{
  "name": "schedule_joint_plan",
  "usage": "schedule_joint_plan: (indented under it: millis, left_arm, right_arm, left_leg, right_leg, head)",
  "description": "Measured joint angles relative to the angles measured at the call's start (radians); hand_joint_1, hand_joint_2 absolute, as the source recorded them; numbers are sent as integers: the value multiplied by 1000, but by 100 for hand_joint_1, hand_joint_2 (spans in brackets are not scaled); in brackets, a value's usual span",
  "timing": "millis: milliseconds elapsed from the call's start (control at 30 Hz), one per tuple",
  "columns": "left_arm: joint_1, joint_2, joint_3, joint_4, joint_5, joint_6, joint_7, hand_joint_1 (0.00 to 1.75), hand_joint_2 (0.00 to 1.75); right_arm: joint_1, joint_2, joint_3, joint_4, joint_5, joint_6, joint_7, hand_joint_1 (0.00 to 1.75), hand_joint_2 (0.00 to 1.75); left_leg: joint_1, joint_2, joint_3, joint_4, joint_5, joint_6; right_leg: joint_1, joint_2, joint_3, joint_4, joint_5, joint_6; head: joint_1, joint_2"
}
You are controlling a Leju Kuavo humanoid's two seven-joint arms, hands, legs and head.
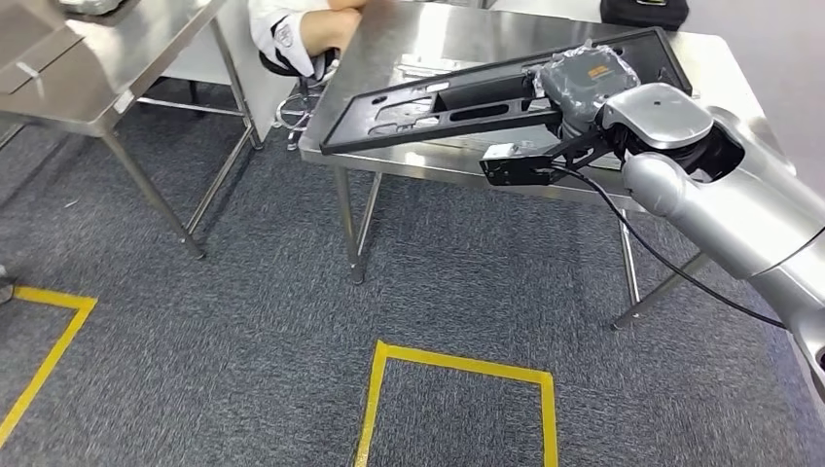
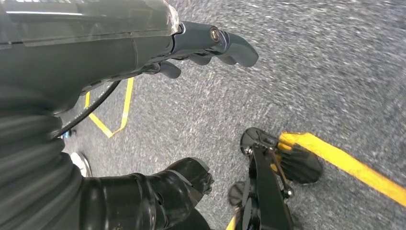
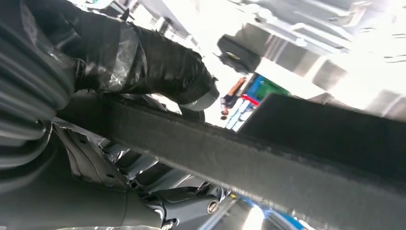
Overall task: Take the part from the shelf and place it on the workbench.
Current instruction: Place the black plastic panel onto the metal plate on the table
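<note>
The part (image 1: 457,102) is a long flat black panel with cut-outs. My right hand (image 1: 584,78), wrapped in clear plastic, grips it near its right end and holds it tilted over the steel workbench (image 1: 418,165). The panel's left end reaches nearly to the bench's front corner. I cannot tell whether it touches the bench top. In the right wrist view the taped thumb of my right hand (image 3: 143,67) lies on one face of the part (image 3: 287,163), with the darker fingers (image 3: 191,208) on the other face. My left hand (image 2: 210,43) hangs over the carpet, fingers apart, holding nothing.
A second steel table (image 1: 88,68) stands at the upper left. A person sits on a stool (image 1: 302,29) between the two tables. A black bag (image 1: 642,12) lies at the bench's far edge. Yellow tape lines (image 1: 457,368) mark the grey carpet.
</note>
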Motion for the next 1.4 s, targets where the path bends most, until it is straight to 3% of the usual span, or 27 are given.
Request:
schedule_joint_plan:
  millis: [67, 167, 233, 300, 333, 367, 400, 433, 500, 567, 667, 733, 833, 867, 900, 933, 1000, 1067, 1133, 1233, 1267, 1333, 1400]
  left_arm:
    - [-1, -1, 0, 0, 1, 0, 0, 0, 175]
    - [-4, -1, 0, 0, 2, 0, 0, 0, 175]
    - [-5, -1, 0, 0, 2, 0, 0, 0, 175]
    - [-2, 0, 0, 0, 1, 0, 0, 0, 175]
    - [-1, -1, 0, 0, 1, 0, 0, 0, 175]
    - [-1, -1, 0, 0, 0, 0, 0, 0, 175]
    - [-1, -1, 0, 0, 0, 0, 0, 0, 175]
    - [-1, 0, 0, 0, -1, 1, 1, 0, 175]
    - [-1, 1, 0, 0, 0, 6, 4, 0, 175]
    - [-1, 3, 0, 0, 2, 10, 6, 0, 175]
    - [-3, 3, 0, 0, 3, 12, 6, 0, 175]
    - [-2, 2, 0, 0, 4, 12, 6, 0, 175]
    - [-2, 2, 0, 0, 6, 10, 6, 0, 175]
    - [-2, 1, 0, 0, 8, 9, 7, 0, 175]
    - [-2, 1, 0, 0, 9, 8, 8, 0, 175]
    - [-2, 1, 0, 0, 10, 7, 8, 0, 175]
    - [-1, -1, 0, 0, 11, 6, 10, 0, 175]
    - [-2, -1, 0, 0, 11, 6, 13, 0, 175]
    - [-3, -2, 0, 0, 11, 7, 19, 0, 175]
    - [-4, -2, 0, 0, 9, 10, 24, 0, 175]
    - [-4, -2, 0, 0, 8, 12, 25, 0, 175]
    - [-2, -1, 0, 0, 8, 13, 26, 0, 175]
    - [-1, -1, 0, 0, 8, 13, 27, 0, 175]
  right_arm:
    - [-6, 1, 0, -1, 0, -2, 0, 175, 175]
    - [-8, -2, 0, -2, -1, -4, 0, 175, 175]
    - [-10, -4, -1, -3, -2, -5, 0, 175, 175]
    - [-9, -3, -1, -4, -1, -8, 1, 175, 175]
    - [-6, -2, -1, -4, 2, -10, 0, 175, 175]
    - [-1, 0, -1, -4, 6, -11, -2, 175, 175]
    - [2, 0, -1, -4, 9, -11, -6, 175, 175]
    - [5, 1, -1, -4, 11, -11, -10, 175, 175]
    - [7, 0, -1, -4, 11, -10, -16, 175, 175]
    - [7, 0, -1, -3, 11, -10, -17, 175, 175]
    - [7, -1, -1, -2, 11, -9, -18, 175, 175]
    - [5, -4, -1, -2, 11, -9, -19, 175, 175]
    - [3, -5, -1, -2, 11, -9, -19, 175, 175]
    - [5, -5, -1, -1, 11, -9, -19, 175, 175]
    - [7, -5, -1, -1, 11, -8, -19, 175, 175]
    - [8, -5, -1, 0, 11, -8, -19, 175, 175]
    - [7, -5, -1, 0, 11, -8, -19, 175, 175]
    - [2, -4, -1, 1, 11, -9, -19, 175, 175]
    - [-1, -2, -1, 3, 11, -10, -19, 175, 175]
    - [0, 3, -1, 6, 11, -10, -19, 175, 175]
    - [-1, 6, -1, 7, 11, -10, -19, 175, 175]
    - [0, 11, -1, 9, 11, -10, -19, 175, 175]
    - [4, 15, -1, 12, 11, -10, -20, 175, 175]
  left_leg:
    - [-5, 21, 9, -2, -7, -10]
    - [-6, 50, 26, -7, -20, -28]
    - [-3, 11, 16, 35, -51, -35]
    - [-1, -51, -40, 150, -105, -36]
    - [-1, -65, -78, 217, -127, -37]
    - [-1, -71, -111, 264, -135, -36]
    - [-2, -73, -127, 277, -122, -35]
    - [-2, -74, -128, 254, -91, -32]
    - [-5, -79, -85, 125, -8, -20]
    - [-8, -83, -47, 28, 30, -11]
    - [-9, -82, -35, 2, 33, -2]
    - [-4, -77, -27, -11, 39, 7]
    - [-2, -73, -21, -18, 40, 14]
    - [-1, -73, -21, -18, 38, 13]
    - [0, -73, -20, -17, 36, 12]
    - [1, -73, -18, -16, 34, 10]
    - [5, -72, -12, -13, 26, 1]
    - [3, -72, -10, -9, 19, -10]
    - [0, -71, -10, -10, 17, -21]
    - [3, -69, -15, 12, -2, -35]
    - [4, -70, -33, 51, -23, -38]
    - [4, -71, -98, 178, -78, -39]
    - [3, -72, -158, 276, -98, -38]
  right_leg:
    - [15, -28, 32, -67, 10, -13]
    - [17, 9, 39, -76, 7, -32]
    - [9, 32, 53, -88, 9, -44]
    - [6, 48, 60, -93, 8, -54]
    - [8, 57, 60, -92, 7, -58]
    - [9, 67, 61, -90, 5, -60]
    - [11, 78, 62, -88, 2, -61]
    - [13, 88, 63, -85, -1, -61]
    - [16, 101, 66, -76, -9, -57]
    - [18, 109, 64, -68, -17, -49]
    - [15, 112, 61, -67, -20, -34]
    - [13, 96, 50, -40, -40, -23]
    - [1, 64, -30, 128, -123, -3]
    - [-4, 60, -58, 181, -139, 2]
    - [-9, 57, -72, 203, -136, 7]
    - [-13, 55, -67, 185, -114, 10]
    - [-18, 49, -9, 59, -42, 13]
    - [-13, 44, 43, -49, -7, 9]
    - [-4, 45, 53, -71, -12, -2]
    - [-7, 50, 60, -77, -15, -25]
    - [-8, 51, 65, -80, -16, -33]
    - [-4, 53, 70, -80, -20, -46]
    - [3, 58, 74, -79, -26, -51]
  head:
    - [-1, 0]
    - [-1, 0]
    - [-2, 0]
    - [-3, 0]
    - [-3, 0]
    - [-3, 0]
    - [-3, 0]
    - [-3, 0]
    - [-3, 0]
    - [-3, 0]
    - [-3, 0]
    - [-2, 0]
    - [-1, 0]
    - [-1, 0]
    - [-1, 0]
    - [-1, 0]
    - [-1, 0]
    - [-1, 0]
    - [-2, 0]
    - [-3, 0]
    - [-3, 0]
    - [-3, 0]
    - [-3, 0]
